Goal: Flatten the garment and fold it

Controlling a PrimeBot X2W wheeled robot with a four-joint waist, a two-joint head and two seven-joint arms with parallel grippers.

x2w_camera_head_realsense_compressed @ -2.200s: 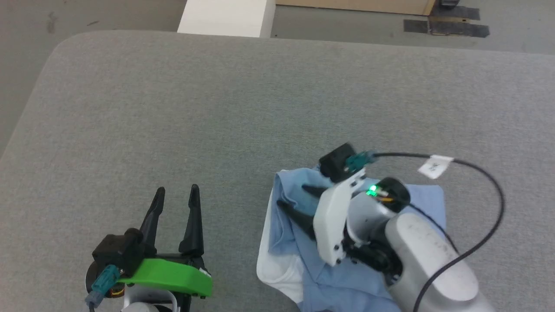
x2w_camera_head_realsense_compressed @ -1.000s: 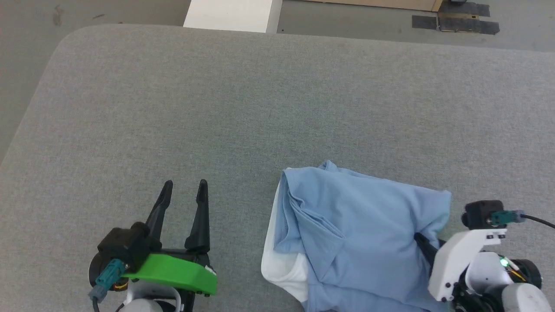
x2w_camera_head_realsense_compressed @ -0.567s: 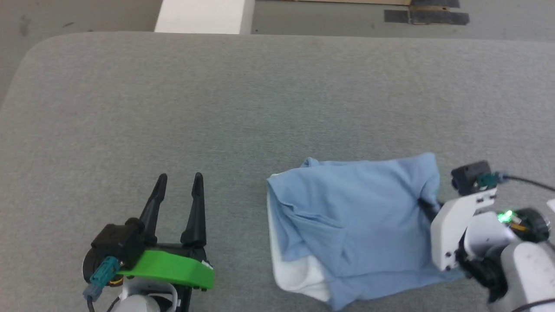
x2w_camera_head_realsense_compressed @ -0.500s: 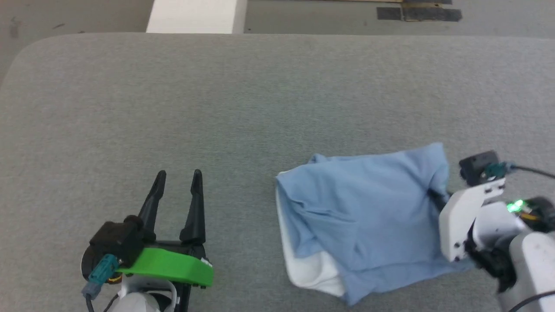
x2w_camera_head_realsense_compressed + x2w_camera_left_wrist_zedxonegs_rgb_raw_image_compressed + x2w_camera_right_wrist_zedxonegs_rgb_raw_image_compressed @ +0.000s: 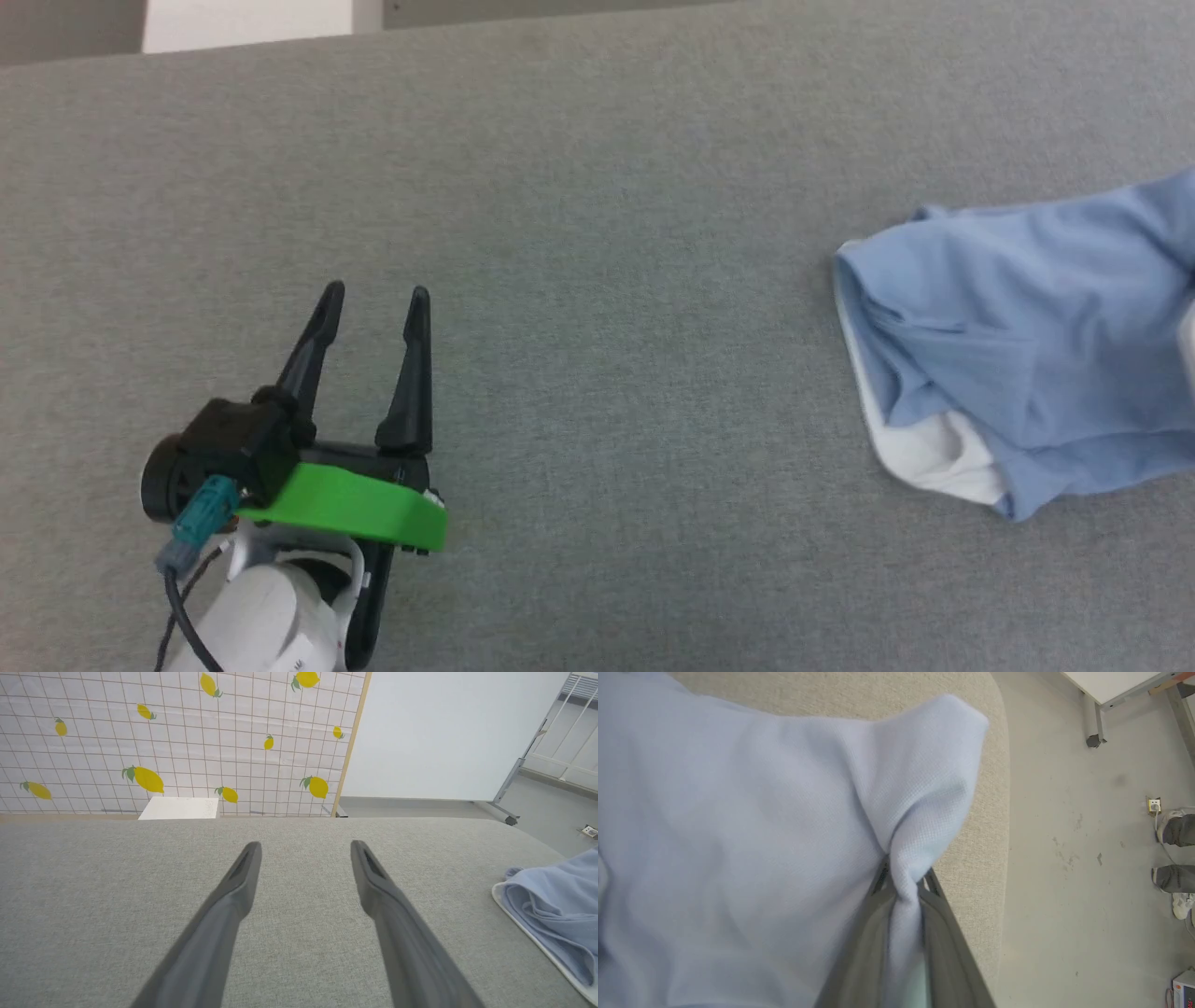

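The garment [image 5: 1018, 336] is a light blue T-shirt with a white inner edge, lying crumpled at the right side of the grey padded table [image 5: 597, 187]. In the right wrist view my right gripper [image 5: 903, 879] is shut on a bunched fold of the garment [image 5: 738, 835], and the cloth is pulled taut above the table. My left gripper [image 5: 372, 299] is open over bare table at the lower left, far from the shirt. The left wrist view looks between its open fingers [image 5: 243, 877], with the garment [image 5: 556, 910] at the right edge.
The table's rounded right edge [image 5: 1001, 812] runs close to my right gripper, with floor beyond it. A person's feet [image 5: 1174, 854] stand on that floor. A white box [image 5: 180, 808] and a lemon-patterned panel [image 5: 177, 737] lie past the far edge.
The head camera has swung right, and the shirt now sits at the right edge. The right gripper has closed on the shirt's right side and pulled it rightward. The left gripper has stayed open.
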